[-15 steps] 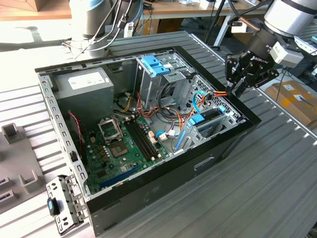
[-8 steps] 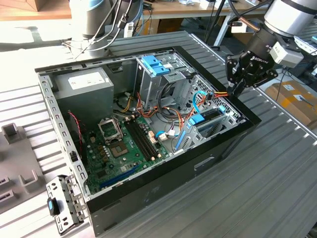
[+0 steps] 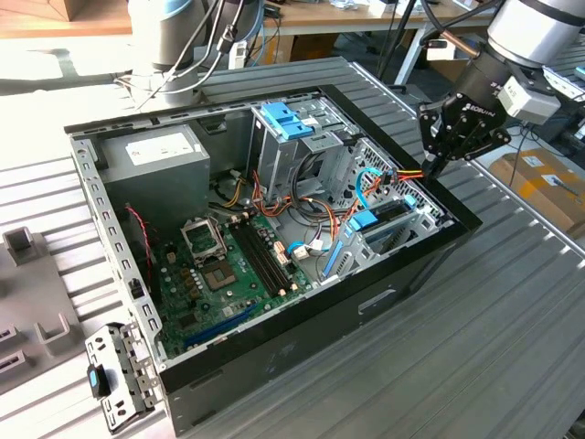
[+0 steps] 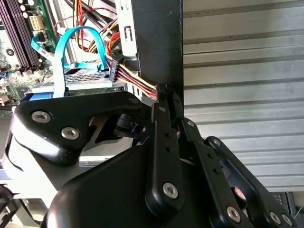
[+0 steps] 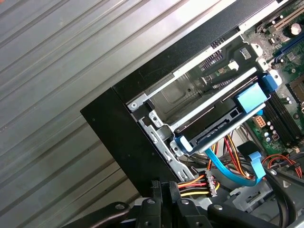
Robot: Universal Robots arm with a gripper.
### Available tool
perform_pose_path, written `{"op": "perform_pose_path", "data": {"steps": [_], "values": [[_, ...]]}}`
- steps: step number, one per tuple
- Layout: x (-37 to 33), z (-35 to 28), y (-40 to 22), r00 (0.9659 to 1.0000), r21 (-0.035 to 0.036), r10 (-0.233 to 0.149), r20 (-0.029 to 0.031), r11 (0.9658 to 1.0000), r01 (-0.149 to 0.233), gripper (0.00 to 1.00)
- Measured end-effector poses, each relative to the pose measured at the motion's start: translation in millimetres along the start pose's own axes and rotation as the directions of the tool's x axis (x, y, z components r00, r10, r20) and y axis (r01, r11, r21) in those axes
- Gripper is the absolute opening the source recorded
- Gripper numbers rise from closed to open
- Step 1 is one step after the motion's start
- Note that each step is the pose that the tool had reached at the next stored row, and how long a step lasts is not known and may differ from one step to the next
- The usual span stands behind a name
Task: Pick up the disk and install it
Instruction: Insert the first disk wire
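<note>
The disk [image 3: 384,216] is a dark flat drive with blue rails, lying in the low bay at the corner of the open computer case [image 3: 302,343] on the exterior view's right. It also appears in both wrist views [image 5: 223,124] [image 4: 85,76], with a curved blue cable [image 4: 71,40] running to it. My gripper [image 3: 435,170] hangs just above the case's black rim beside that bay, close to a bundle of red, yellow and black wires [image 5: 197,183]. Its fingers [image 4: 167,102] are closed on these wires. It is apart from the disk.
Inside the case are a grey power-supply box [image 3: 151,155], a green motherboard [image 3: 219,274] and an upper drive cage with a blue bracket [image 3: 288,119]. A metal panel piece [image 3: 114,375] lies by the case's near corner. Ribbed table [image 3: 512,320] extends to the exterior view's right.
</note>
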State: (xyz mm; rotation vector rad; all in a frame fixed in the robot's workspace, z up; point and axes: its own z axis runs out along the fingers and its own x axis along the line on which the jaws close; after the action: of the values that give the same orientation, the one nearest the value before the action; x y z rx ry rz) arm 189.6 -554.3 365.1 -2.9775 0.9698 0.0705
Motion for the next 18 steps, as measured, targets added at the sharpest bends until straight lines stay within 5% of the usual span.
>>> {"op": "perform_pose_path", "data": {"steps": [18], "values": [[-4.9,-12.2,-5.8,1.0000,0.0097,-0.001,0.0071,1.0000,0.001,0.17]]}}
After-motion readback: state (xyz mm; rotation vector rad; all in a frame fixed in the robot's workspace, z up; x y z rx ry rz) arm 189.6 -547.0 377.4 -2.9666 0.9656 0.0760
